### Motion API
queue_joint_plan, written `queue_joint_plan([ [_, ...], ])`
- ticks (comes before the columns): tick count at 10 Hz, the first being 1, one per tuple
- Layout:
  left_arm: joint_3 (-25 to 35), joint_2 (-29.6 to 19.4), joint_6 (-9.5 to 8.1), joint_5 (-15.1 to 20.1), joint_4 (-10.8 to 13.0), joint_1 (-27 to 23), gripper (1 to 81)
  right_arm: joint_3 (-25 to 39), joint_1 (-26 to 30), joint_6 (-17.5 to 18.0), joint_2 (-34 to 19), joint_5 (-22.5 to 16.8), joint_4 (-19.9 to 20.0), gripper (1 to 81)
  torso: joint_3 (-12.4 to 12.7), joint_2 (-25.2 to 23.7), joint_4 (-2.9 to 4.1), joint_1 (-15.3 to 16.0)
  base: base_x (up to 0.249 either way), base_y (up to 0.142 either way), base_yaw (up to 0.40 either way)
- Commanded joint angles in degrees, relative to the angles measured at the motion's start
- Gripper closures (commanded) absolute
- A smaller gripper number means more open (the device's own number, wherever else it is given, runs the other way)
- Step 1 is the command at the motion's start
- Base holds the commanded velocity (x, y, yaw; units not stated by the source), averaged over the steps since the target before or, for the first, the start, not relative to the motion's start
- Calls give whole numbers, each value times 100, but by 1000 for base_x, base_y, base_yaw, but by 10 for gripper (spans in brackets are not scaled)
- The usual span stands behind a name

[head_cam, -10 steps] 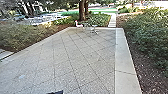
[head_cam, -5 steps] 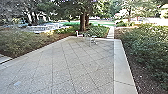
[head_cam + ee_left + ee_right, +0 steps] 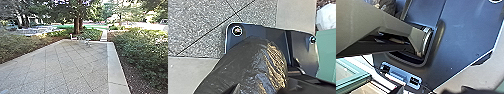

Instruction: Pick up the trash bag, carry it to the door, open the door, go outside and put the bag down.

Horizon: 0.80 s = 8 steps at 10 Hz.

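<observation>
Hiding part of the dark base plate (image 3: 302,53), the black trash bag (image 3: 243,62) is seen from the left wrist; how either arm's jaws stand cannot be told. Ahead, paving (image 3: 65,67) is flanked by shrubs (image 3: 142,52); farther, a pale chair (image 3: 72,38) is backed by trees (image 3: 76,26).

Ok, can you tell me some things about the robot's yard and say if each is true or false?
1. The trash bag is black. True.
2. The robot's head camera looks into a kitchen. False: it looks over a paved patio.
3. A tree stands beyond the patio. True.
4. The paving lines are all curly. False: they are straight and cross each other.
5. Leafy bushes grow on the picture's right. True.
</observation>
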Motion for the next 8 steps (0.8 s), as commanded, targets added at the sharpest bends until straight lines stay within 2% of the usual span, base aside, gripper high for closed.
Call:
queue_joint_plan([
  [1,31,-20,337,11,85,45,10,86,212,15,87,-300,44,10,304,0,-334,0,0,0,0],
  [3,22,-11,424,-51,85,326,10,86,212,24,87,-300,44,10,549,0,-210,-2,0,0,0],
  [4,13,-11,460,-95,85,494,10,77,212,32,87,-300,44,10,345,-4,-254,-7,0,0,0],
  [6,-169,76,469,-392,155,810,10,60,229,41,87,-283,44,10,443,-11,-258,-13,0,0,0],
  [8,-503,287,469,-533,173,1030,10,86,230,32,87,-274,44,10,441,-13,-258,-15,0,0,0],
])
